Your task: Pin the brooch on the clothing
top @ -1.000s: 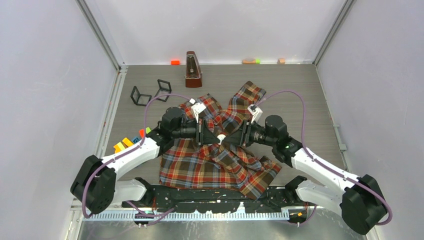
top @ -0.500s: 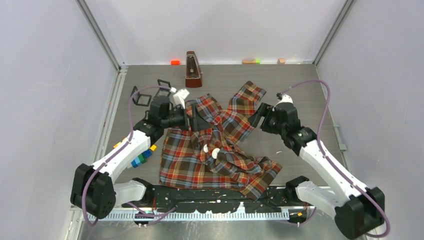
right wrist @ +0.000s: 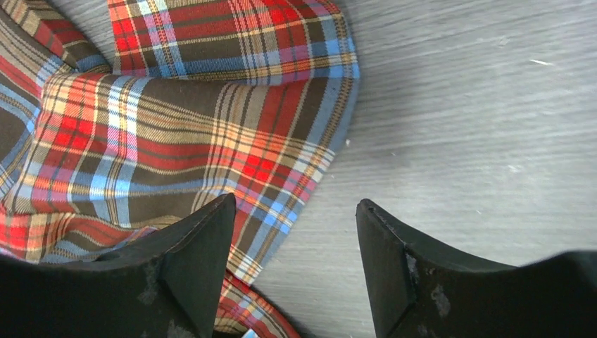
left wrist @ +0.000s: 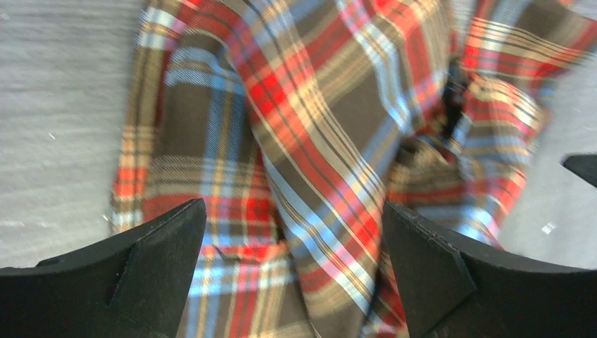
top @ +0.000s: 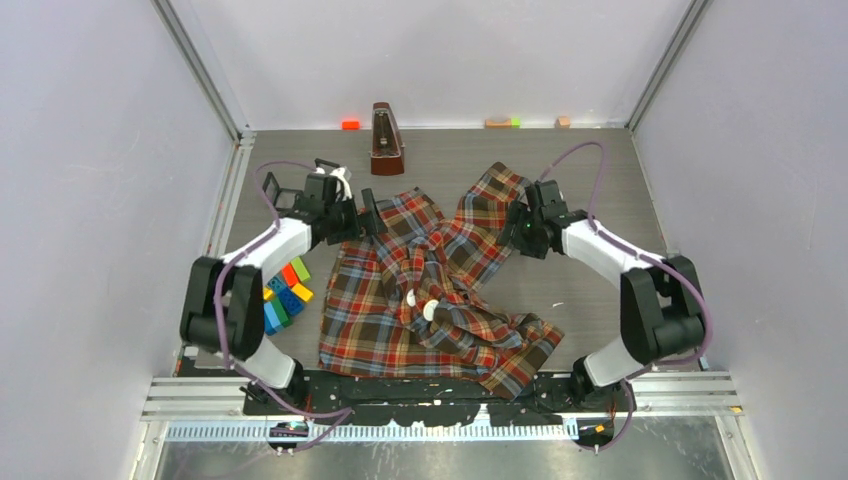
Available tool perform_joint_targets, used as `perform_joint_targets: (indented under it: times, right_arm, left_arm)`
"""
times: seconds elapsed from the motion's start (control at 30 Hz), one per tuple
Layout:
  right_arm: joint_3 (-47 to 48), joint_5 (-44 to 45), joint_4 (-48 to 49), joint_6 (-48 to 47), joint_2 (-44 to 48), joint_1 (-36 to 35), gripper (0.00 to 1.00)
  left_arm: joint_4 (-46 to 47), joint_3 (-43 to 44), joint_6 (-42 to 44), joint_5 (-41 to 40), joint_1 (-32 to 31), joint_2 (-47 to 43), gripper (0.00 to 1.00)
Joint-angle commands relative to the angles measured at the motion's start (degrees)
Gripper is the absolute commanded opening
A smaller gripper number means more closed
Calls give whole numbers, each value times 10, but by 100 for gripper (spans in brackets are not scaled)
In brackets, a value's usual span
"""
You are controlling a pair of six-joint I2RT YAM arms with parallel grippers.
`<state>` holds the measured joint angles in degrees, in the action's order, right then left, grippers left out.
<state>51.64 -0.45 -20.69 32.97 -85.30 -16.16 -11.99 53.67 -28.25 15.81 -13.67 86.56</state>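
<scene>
The clothing, a plaid shirt (top: 440,300) in red, brown and light-blue checks, lies crumpled in the middle of the table. The brooch (top: 429,309) shows as a small white piece on its central folds, with a second white bit (top: 411,297) beside it. My left gripper (top: 369,214) hovers open at the shirt's upper left edge; in the left wrist view its gripper (left wrist: 292,211) has plaid cloth (left wrist: 310,120) and some bare table below it. My right gripper (top: 517,223) stands open at the upper right sleeve. In the right wrist view that gripper (right wrist: 294,211) is over the shirt's hem (right wrist: 211,134) and bare table.
A brown metronome (top: 386,140) stands at the back. Black wire frames (top: 328,166) lie at the back left, and coloured blocks (top: 285,295) lie left of the shirt. Small blocks (top: 350,124) line the back wall. A white scrap (top: 558,304) lies right of the shirt.
Both grippers were together over the shirt's middle at the white brooch. They have let go, opened and drawn back to the left and right, leaving the brooch on the cloth.
</scene>
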Motion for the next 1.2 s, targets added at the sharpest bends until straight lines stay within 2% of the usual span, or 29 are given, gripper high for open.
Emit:
perform_joint_targets:
  times: [0.0,0.17,0.3,0.37,0.43,0.47,0.53,0.6,0.7,0.83,0.87,0.9,0.93,1.0,1.13,1.17]
  right_arm:
    - [46,-36,36,14,-62,-3,67]
    - [114,-29,-17,15,-123,-41,67]
    - [160,36,-85,25,-161,-71,66]
    - [169,90,-119,40,-168,-81,64]
    - [172,130,-133,46,-175,-82,63]
    - [180,139,-141,43,-179,-81,63]
    - [195,153,-160,35,-193,-74,63]
    - [203,140,-167,32,-210,-60,63]
    - [206,107,-166,25,-222,-36,60]
    - [210,88,-151,10,-243,-12,43]
    - [211,81,-146,11,-250,-4,32]
    - [215,63,-144,14,-253,13,26]
    - [217,55,-141,16,-259,22,14]
    - [228,56,-140,17,-262,47,3]
    - [252,97,-124,0,-261,79,0]
    - [261,105,-120,-10,-262,86,0]
  left_arm:
    - [-28,76,44,-80,6,75,100]
    - [-73,132,72,-123,6,129,94]
    - [-113,167,89,-132,6,157,96]
    - [-140,189,99,-127,6,172,79]
    - [-163,206,106,-123,7,185,59]
    - [-168,209,107,-124,7,188,54]
    - [-173,210,106,-131,7,191,54]
    - [-178,212,100,-134,7,194,61]
    - [-182,214,91,-136,7,201,65]
    - [-186,217,86,-144,7,215,66]
    - [-188,217,85,-145,6,221,66]
    - [-190,218,84,-148,7,228,62]
    - [-192,218,84,-148,7,233,58]
    - [-192,215,82,-147,7,242,49]
    - [-187,199,82,-154,7,245,27]
    - [-188,195,83,-167,7,247,24]
